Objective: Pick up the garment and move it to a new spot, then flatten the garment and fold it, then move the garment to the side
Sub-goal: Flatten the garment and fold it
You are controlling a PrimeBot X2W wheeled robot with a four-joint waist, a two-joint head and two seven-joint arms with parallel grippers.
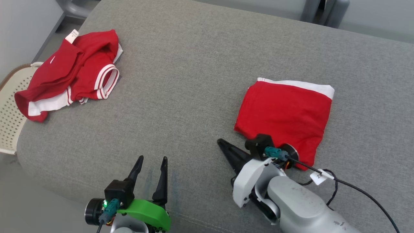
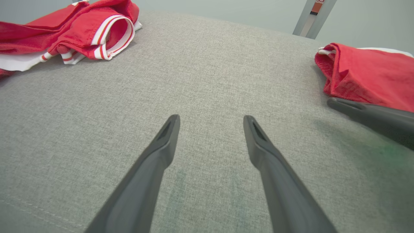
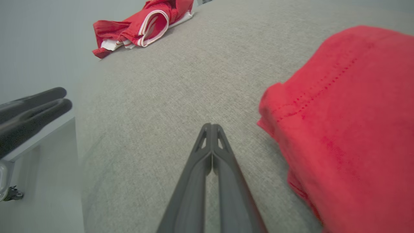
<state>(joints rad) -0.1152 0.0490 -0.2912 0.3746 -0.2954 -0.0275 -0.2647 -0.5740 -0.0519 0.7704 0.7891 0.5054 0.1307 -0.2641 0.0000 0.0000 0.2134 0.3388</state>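
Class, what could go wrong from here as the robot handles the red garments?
The crumpled red-and-white garment lies at the left edge of the grey fabric surface; a clumsy pull might drop it off. The right gripper, jaws shut, sits beside the folded red garment; a stray sweep could undo the fold.

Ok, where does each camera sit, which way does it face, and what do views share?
Head view: on the head, looking down at the grey cushion; left gripper open and right gripper shut at the bottom.
Left wrist view: on the left wrist, looking past its gripper toward the crumpled red garment.
Right wrist view: on the right wrist, looking past its gripper; folded red garment at right.
Shared by all: both garments.
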